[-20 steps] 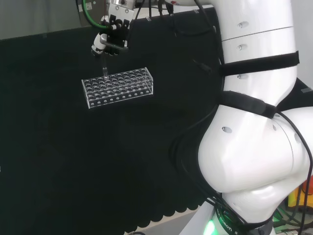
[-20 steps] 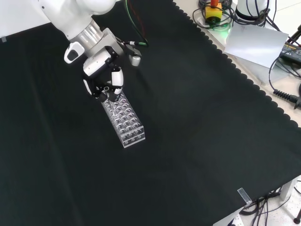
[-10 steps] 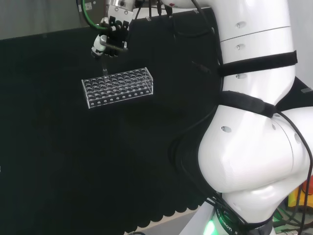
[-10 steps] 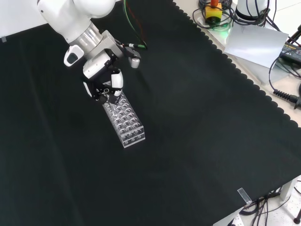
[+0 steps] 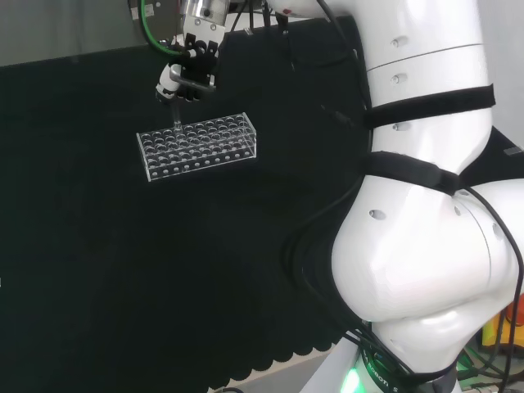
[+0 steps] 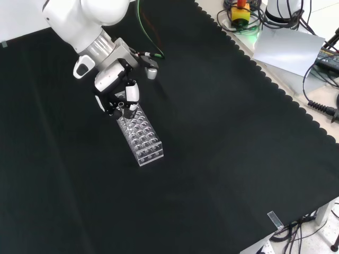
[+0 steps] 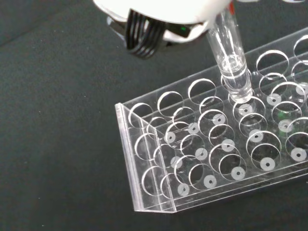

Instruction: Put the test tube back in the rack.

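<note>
Black and white hand (image 5: 187, 75) pinching thin clear glass test tube (image 7: 231, 63), tip already in a hole of clear plastic rack (image 7: 211, 154) below hand. Next: straight down farther into that hole.

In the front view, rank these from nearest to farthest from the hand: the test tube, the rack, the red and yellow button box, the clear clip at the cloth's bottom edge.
1. Test tube: held in the hand.
2. Rack: right below the hand.
3. Button box: top right, off the cloth.
4. Clear clip: bottom right edge.
</note>
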`<move>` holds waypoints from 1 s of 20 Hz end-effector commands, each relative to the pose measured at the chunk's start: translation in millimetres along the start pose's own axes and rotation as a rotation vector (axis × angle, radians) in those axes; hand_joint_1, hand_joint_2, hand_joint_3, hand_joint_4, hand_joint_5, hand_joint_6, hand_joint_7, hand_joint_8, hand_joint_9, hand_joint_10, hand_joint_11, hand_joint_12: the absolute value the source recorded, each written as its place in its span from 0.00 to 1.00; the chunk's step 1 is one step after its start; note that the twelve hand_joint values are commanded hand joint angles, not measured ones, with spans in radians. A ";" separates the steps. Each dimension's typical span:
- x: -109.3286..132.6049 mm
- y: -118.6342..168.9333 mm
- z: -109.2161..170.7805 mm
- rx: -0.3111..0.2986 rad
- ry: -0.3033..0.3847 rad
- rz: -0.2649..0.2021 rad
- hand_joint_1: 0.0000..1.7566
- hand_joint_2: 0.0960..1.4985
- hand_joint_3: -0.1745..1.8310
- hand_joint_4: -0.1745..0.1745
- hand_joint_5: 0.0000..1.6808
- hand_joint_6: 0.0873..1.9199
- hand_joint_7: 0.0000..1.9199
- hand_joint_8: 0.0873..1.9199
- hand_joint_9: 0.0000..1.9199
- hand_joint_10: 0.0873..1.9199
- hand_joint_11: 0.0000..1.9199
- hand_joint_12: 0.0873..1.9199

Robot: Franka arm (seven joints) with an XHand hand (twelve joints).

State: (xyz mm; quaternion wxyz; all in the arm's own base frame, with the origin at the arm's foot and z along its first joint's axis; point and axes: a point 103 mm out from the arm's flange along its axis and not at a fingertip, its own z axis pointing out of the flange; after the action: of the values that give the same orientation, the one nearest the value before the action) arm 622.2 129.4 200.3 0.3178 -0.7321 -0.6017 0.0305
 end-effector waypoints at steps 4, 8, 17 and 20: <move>-17.2 9.7 18.1 0.018 0.009 0.015 0.69 0.42 0.39 0.00 0.77 0.28 0.87 0.28 0.80 0.28 0.55 0.55; -17.9 11.1 24.9 0.031 0.014 0.013 0.69 0.42 0.39 0.00 0.77 0.28 0.87 0.27 0.80 0.28 0.55 0.55; -14.4 12.2 37.2 0.057 0.013 0.000 0.69 0.42 0.39 0.00 0.77 0.28 0.87 0.27 0.80 0.28 0.55 0.55; -17.2 13.4 37.0 0.107 0.061 0.003 0.69 0.42 0.39 0.00 0.76 0.29 0.87 0.28 0.79 0.29 0.53 0.58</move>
State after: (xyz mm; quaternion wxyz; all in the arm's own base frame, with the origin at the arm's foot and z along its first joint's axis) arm 613.7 130.5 160.1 0.3428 -0.7237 -0.5976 0.0416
